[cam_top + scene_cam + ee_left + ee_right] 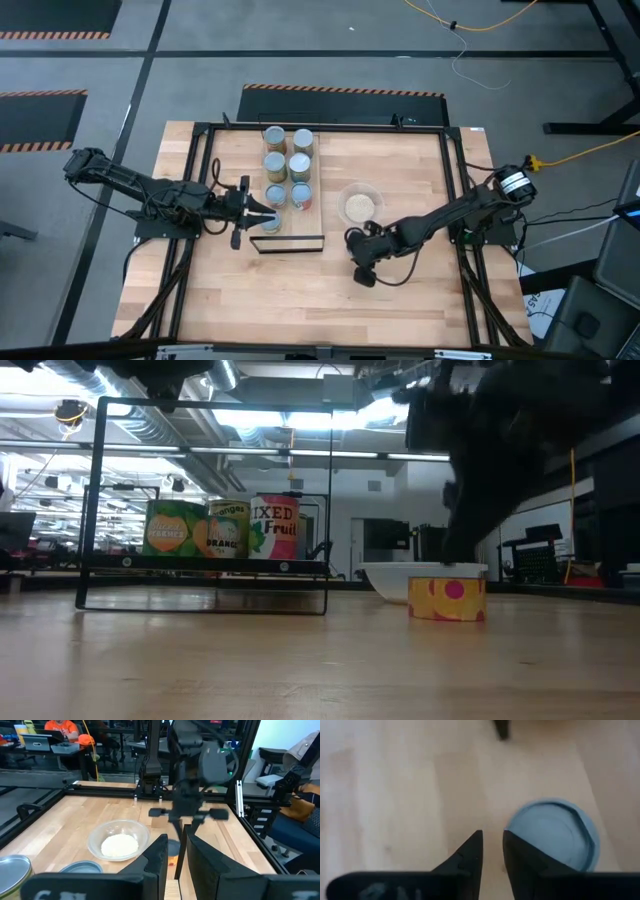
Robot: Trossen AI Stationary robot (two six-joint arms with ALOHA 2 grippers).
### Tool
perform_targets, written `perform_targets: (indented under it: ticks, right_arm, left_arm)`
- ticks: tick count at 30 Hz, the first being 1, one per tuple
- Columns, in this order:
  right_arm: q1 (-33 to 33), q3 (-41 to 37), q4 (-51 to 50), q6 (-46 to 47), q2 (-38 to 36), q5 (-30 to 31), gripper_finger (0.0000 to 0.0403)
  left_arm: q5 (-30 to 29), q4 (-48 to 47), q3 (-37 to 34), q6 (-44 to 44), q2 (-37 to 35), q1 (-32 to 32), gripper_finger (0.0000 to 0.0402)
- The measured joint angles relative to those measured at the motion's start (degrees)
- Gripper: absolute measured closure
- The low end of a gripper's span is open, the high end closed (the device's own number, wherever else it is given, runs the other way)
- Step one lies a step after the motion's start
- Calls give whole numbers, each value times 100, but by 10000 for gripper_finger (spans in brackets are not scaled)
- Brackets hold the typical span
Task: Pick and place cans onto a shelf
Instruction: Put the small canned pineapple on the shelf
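Several cans point(287, 165) stand in two rows on the light-wood shelf point(318, 185), which has a black frame point(288, 243) at its near end. In the low view three labelled cans point(228, 528) show behind that frame. My left gripper point(266, 215) is slightly open and empty high above the nearest can point(271, 224). My right gripper point(492, 855) is slightly open and points down just above the table. It stands right beside a low can with a pale-blue top point(552, 837) and a yellow label point(447, 600). In the high view the gripper hides that can. My right gripper's slightly open fingers point(520, 857) stand against the rim of the can's pale-blue top point(517, 832), coming from above. I cannot tell whether they touch it. The can stands upright on the table.
A clear round bowl point(360, 203) with beige contents stands just beyond my right gripper and also shows in the left wrist view point(119, 840). Black frame rails point(455, 180) run along the table's sides. Bare wood point(300, 300) lies toward the near edge.
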Motion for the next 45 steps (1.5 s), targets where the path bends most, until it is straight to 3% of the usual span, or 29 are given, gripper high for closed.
perform_targets:
  ticks: [9, 21, 28, 39, 45]
  right_arm:
    - [0, 531, -1016, -2010, -483, -45, 323]
    - [0, 258, -1452, -4882, -309, -38, 323]
    - [0, 169, -1449, -5083, -263, 293, 323]
    - [-4, 169, -1408, -5123, -229, 180, 323]
    - [-22, 167, -1226, -5393, 163, 158, 323]
  left_arm:
    - [0, -83, 2, -4, 1, 0, 337]
    - [0, -87, 2, -15, 2, 0, 337]
    - [0, -90, 2, -17, 2, 0, 337]
    - [0, -89, 2, -15, 2, -2, 337]
    - [1, -89, 2, -15, 2, -1, 337]
